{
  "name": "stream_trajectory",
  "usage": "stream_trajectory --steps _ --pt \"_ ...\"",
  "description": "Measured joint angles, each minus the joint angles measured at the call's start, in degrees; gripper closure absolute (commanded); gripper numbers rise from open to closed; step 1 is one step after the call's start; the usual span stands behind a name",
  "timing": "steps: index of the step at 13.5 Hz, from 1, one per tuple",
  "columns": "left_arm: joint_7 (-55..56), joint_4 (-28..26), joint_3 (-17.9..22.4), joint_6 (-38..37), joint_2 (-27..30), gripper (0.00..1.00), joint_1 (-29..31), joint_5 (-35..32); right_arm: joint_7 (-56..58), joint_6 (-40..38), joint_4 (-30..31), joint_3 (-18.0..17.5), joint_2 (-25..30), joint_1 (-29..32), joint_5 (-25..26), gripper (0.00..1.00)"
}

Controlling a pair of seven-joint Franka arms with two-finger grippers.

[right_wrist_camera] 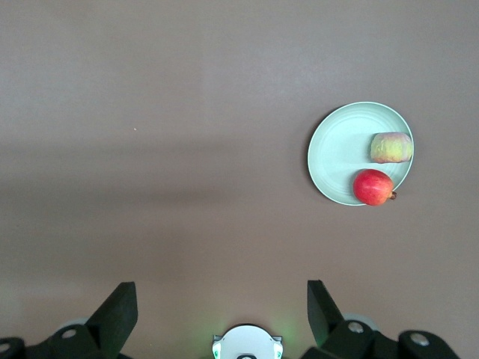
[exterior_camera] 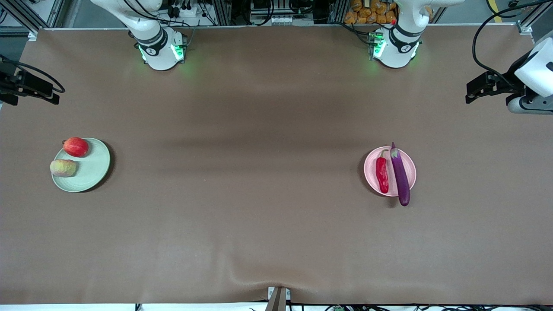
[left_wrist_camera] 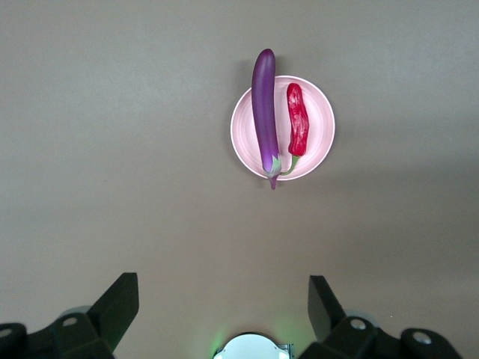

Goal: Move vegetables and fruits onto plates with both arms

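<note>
The purple eggplant (exterior_camera: 400, 175) and red chili pepper (exterior_camera: 382, 174) lie side by side on the pink plate (exterior_camera: 411, 170) toward the left arm's end; the eggplant's ends overhang the rim. The red pomegranate (exterior_camera: 76, 147) and pale peach (exterior_camera: 63, 168) sit on the green plate (exterior_camera: 93, 166) toward the right arm's end. My left gripper (left_wrist_camera: 222, 288) is open and empty, high over bare table above its base, with the eggplant (left_wrist_camera: 264, 112), chili (left_wrist_camera: 298, 120) and pink plate (left_wrist_camera: 318, 127) in its view. My right gripper (right_wrist_camera: 219, 292) is open and empty over its base, seeing the green plate (right_wrist_camera: 340, 153), peach (right_wrist_camera: 391, 147) and pomegranate (right_wrist_camera: 373, 187).
The arm bases (exterior_camera: 160, 49) (exterior_camera: 395, 47) glow green at the table's edge farthest from the front camera. My dark grippers hang high at both table ends (exterior_camera: 26, 86) (exterior_camera: 492, 88). A brown cloth (exterior_camera: 259, 172) covers the table between the plates.
</note>
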State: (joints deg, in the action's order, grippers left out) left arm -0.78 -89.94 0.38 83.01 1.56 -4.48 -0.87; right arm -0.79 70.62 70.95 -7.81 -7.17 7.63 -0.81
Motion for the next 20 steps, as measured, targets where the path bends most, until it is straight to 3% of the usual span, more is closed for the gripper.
stream_trajectory --steps 6,13,20 --pt "-0.03 -0.02 0.17 -0.16 0.00 0.00 2.32 0.00 4.98 5.02 14.63 8.43 9.83 -3.91 -1.40 0.00" --pt "-0.23 -0.02 0.00 -0.35 0.00 0.00 3.74 0.00 5.41 6.31 15.45 10.48 10.77 -7.85 -1.45 0.00" --pt "-0.32 -0.02 -0.16 -0.37 0.00 0.00 3.73 0.00 5.41 7.33 15.48 11.48 10.71 -7.92 -1.53 0.00"
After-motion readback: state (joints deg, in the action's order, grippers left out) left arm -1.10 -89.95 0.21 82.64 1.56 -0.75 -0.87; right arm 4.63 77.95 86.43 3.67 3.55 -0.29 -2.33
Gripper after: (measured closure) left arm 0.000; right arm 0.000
